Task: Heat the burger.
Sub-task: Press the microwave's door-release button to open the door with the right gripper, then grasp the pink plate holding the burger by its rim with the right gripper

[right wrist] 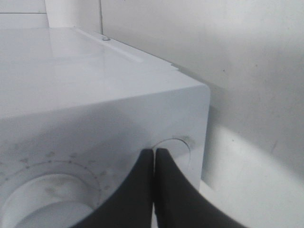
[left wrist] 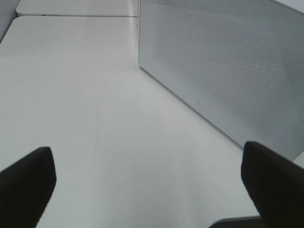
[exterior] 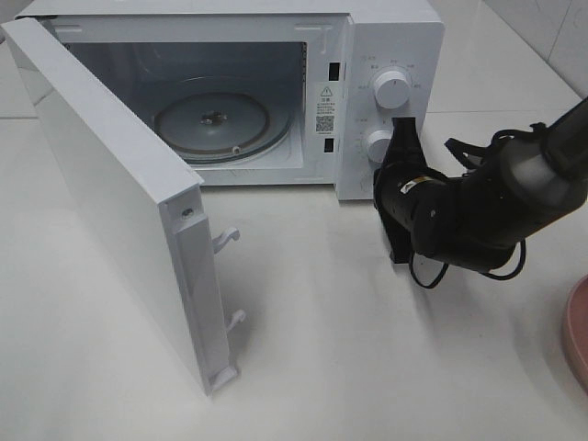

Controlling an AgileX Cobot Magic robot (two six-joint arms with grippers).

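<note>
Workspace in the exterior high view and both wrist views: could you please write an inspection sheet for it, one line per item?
Surface: white table, no spills seen.
Job's things: burger not in view; microwave has its door swung open, and nothing lies on the glass turntable.
Clutter: edge of a pink plate at the right border of the high view.
Grippers: left tool open, facing the door's outer side; right tool shut, tips near the lower knob, contact cannot be told.
Cables: black cable looping on the right arm.
Surroundings: tiled wall behind.
</note>
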